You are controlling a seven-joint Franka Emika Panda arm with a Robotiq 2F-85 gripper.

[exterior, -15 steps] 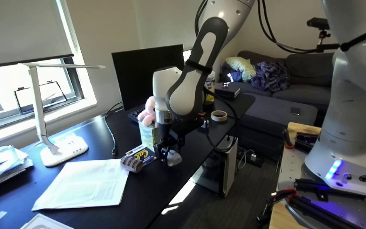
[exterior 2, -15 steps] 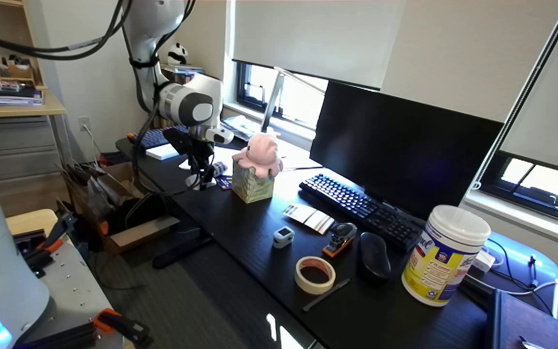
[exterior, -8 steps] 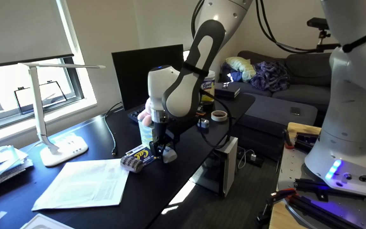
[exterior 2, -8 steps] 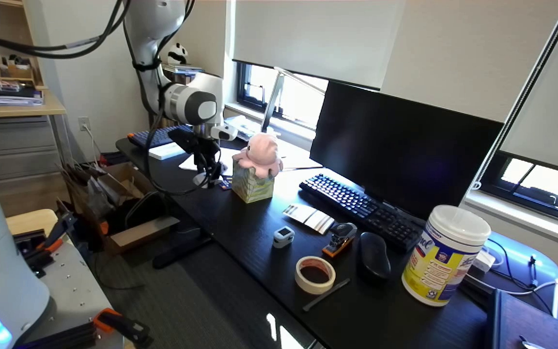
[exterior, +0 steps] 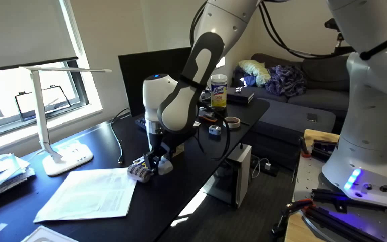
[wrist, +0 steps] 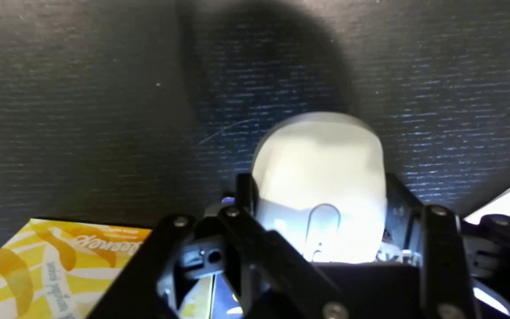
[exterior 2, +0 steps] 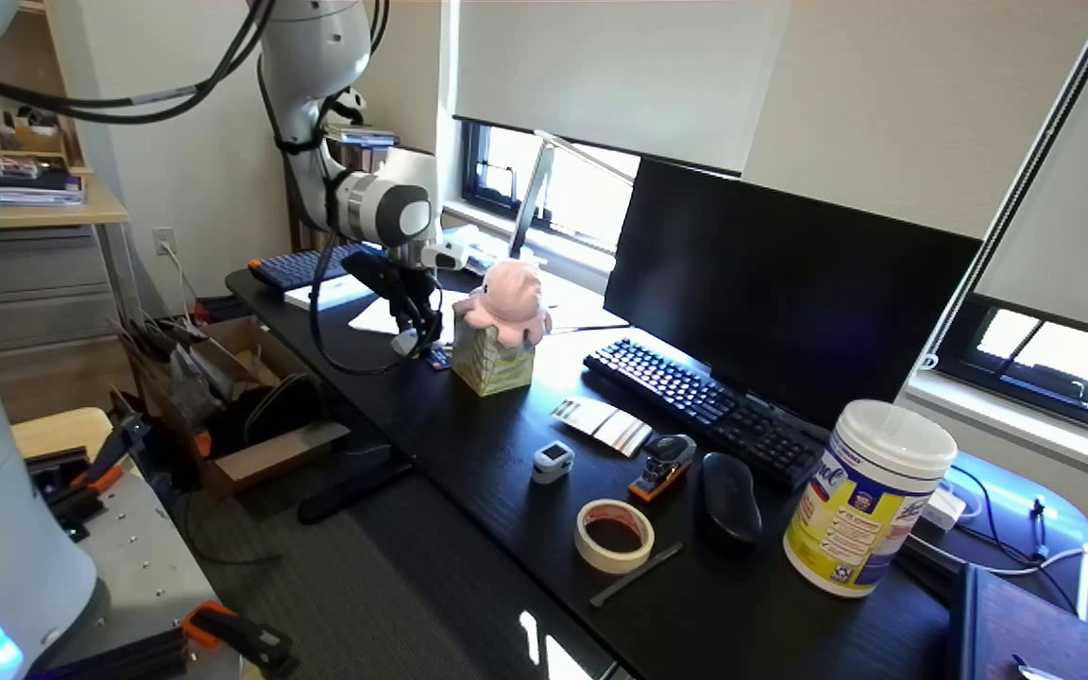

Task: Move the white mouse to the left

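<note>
The hand (wrist: 320, 190) has its 2 fingers drawn in against the sides of the white mouse (wrist: 319, 155), holding it, parted by only the mouse's own width. The mouse is low over the table (exterior: 166, 198); whether its underside touches, I can't tell. The wrist view gives me the outlined oval on its shell and the lettering on the yellow-patterned box (wrist: 60, 270), both lost to the exterior views. In an exterior view the patterned roll (exterior: 139, 173) lies over a corner of the white paper (exterior: 89, 195), just beside the hand. The pink plush toy (exterior 2: 511, 297) sits plainly on the box in an exterior view; where the roll shows, the arm (exterior: 178, 114) covers it. Compared with 0.5 seconds ago, hand and mouse have shifted toward the roll, the last slice of toy is gone behind the arm, and the wipes tub (exterior: 218, 92) stands out whole.
</note>
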